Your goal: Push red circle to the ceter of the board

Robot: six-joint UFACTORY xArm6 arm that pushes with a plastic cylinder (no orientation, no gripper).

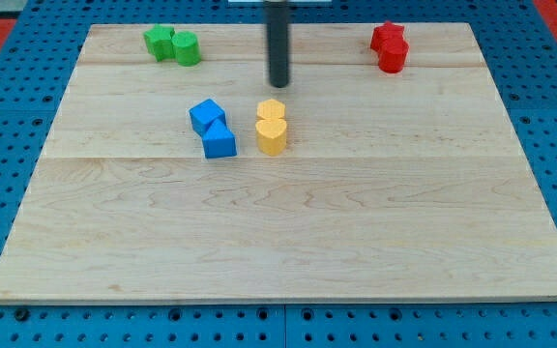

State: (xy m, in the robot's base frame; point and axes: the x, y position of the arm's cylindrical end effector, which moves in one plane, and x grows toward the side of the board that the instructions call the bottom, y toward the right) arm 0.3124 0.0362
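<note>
The red circle (394, 58) sits near the board's top right, touching a red star-shaped block (387, 38) just above it. My tip (278, 84) is at the end of the dark rod at the view's top centre. It stands far to the left of the red blocks and just above the yellow blocks, touching nothing.
Two yellow blocks (272, 128) stand together below the tip. A blue cube (206, 115) and a blue triangle (219, 141) lie to their left. Two green blocks (173, 44) sit at the top left. The wooden board (278, 232) lies on a blue pegboard.
</note>
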